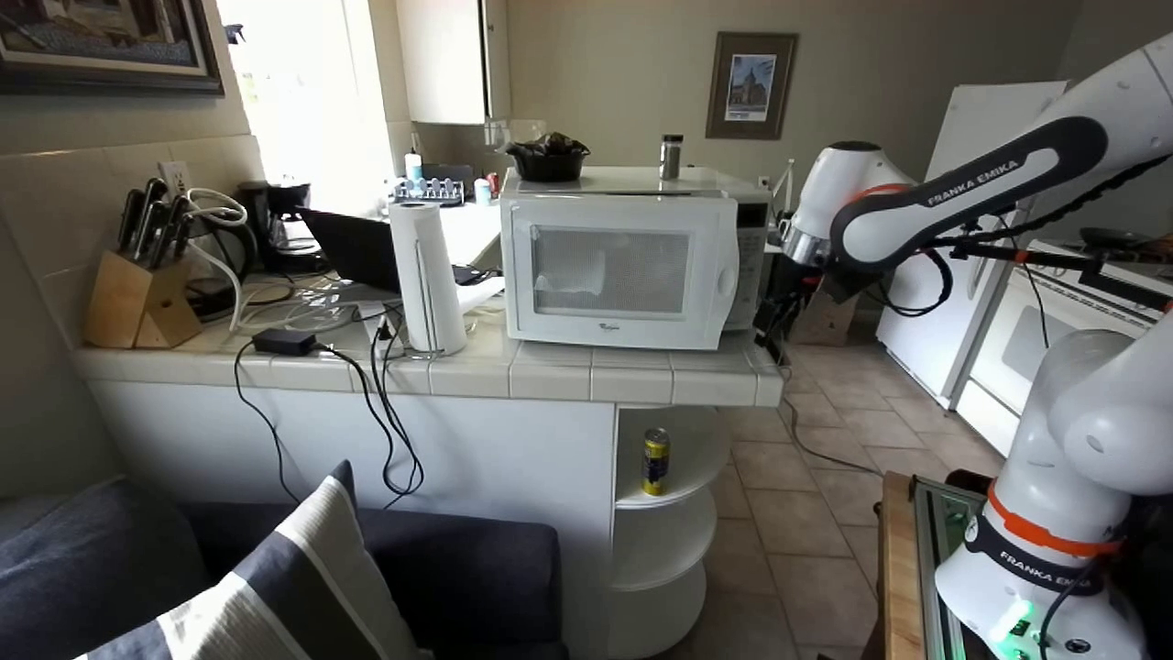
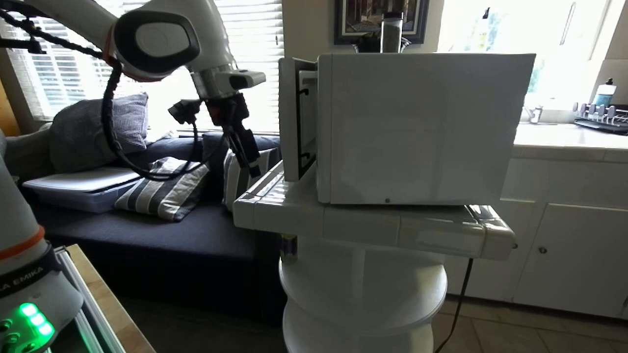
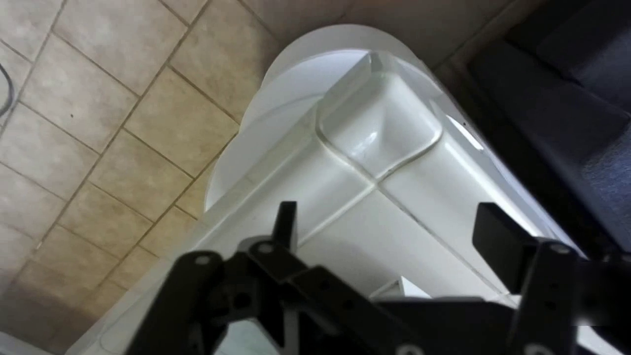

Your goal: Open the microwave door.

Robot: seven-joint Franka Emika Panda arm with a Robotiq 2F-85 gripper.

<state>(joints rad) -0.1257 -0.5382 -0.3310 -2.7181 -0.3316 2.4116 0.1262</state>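
The pincer has its 2 fingers spread, nothing between them. Beside it, near but not touching, the microwave door stands ajar above the bench, its 2 latch hooks along the edge closest to the pincer. I'd expect a stiff, light panel, glossy enough to slip, swinging about the side away from the pincer; slide 1 finger behind that free edge and push outward, sparing the window.

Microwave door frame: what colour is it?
White; the microwave door frame shows best in an exterior view.
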